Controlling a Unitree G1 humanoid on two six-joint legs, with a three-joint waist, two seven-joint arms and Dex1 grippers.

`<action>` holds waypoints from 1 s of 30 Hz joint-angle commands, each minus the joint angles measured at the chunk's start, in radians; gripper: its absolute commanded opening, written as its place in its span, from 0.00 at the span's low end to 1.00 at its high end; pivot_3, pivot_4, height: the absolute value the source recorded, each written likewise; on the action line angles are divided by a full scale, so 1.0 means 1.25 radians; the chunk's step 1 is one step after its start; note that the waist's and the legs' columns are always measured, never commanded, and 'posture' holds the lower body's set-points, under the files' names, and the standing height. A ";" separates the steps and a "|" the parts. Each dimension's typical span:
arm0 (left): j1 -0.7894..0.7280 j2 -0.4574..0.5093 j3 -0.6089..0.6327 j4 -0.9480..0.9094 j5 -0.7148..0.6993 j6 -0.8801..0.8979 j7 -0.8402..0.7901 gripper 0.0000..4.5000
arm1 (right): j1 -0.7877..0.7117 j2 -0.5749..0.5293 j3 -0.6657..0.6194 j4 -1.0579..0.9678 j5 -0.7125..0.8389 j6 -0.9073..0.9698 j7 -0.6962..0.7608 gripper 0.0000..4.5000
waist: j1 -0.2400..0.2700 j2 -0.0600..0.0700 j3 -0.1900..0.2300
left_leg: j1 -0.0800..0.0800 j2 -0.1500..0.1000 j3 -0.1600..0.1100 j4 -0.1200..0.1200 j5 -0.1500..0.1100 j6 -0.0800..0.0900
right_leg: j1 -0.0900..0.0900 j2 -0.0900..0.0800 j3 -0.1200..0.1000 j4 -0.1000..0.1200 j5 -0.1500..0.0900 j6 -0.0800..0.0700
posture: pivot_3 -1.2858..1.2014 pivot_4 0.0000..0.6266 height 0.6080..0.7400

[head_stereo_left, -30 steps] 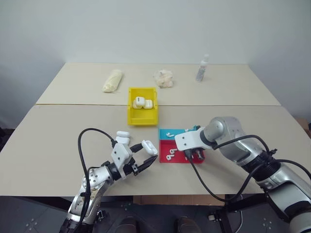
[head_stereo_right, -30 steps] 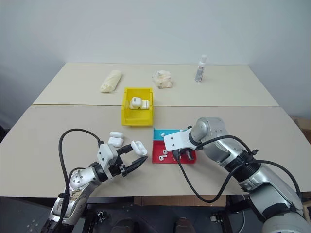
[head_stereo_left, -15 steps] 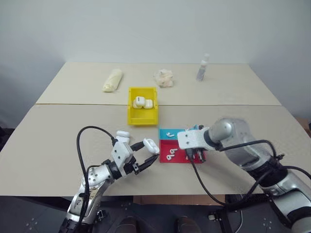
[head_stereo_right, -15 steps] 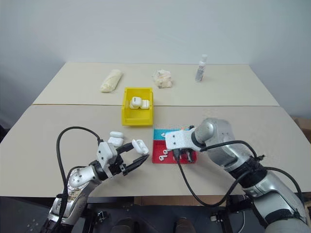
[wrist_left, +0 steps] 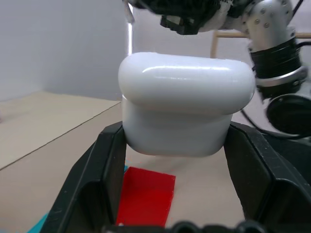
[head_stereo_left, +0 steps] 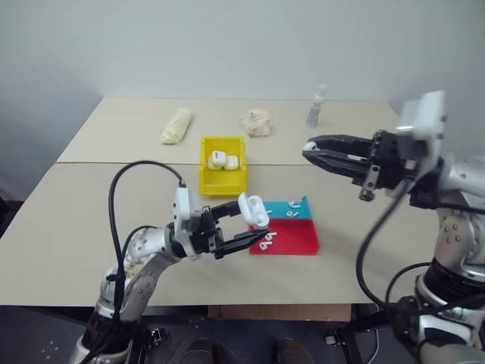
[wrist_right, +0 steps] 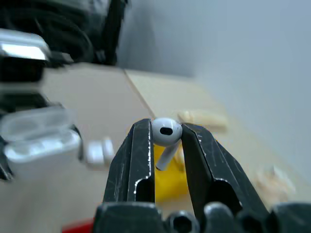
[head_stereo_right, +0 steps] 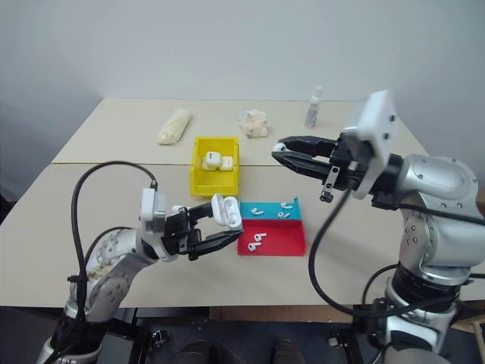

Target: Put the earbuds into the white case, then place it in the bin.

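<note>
Left tool [head_stereo_right: 216, 227] clamped on open white case [head_stereo_right: 225, 211], right tool [wrist_right: 166, 145] pinching earbud [wrist_right: 165, 133], both above table [head_stereo_right: 114, 205]

Left gripper [head_stereo_left: 254, 227] is raised above the red and teal tray [head_stereo_left: 299, 239], at its left edge, pointing right across the robot's front, fingers clamped on the white case [wrist_left: 187, 104]. Left forearm angles up from low at the left. Right gripper [head_stereo_right: 277, 150] is held high above the tray's far side, roughly level, pointing left, fingertips pinching one of the earbuds [wrist_right: 166, 133]. Right wrist bent, elbow out to the right.
</note>
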 commanded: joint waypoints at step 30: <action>-0.075 0.010 0.026 0.009 -0.028 0.017 -0.082 0.61 | 0.090 -0.014 0.272 0.134 0.138 -0.397 -0.034 0.14 | -0.007 0.000 0.000 | 0.000 0.000 0.000 0.000 0.000 0.000 | 0.000 0.000 0.001 0.000 0.000 0.000 | 0.52 0.24 1.00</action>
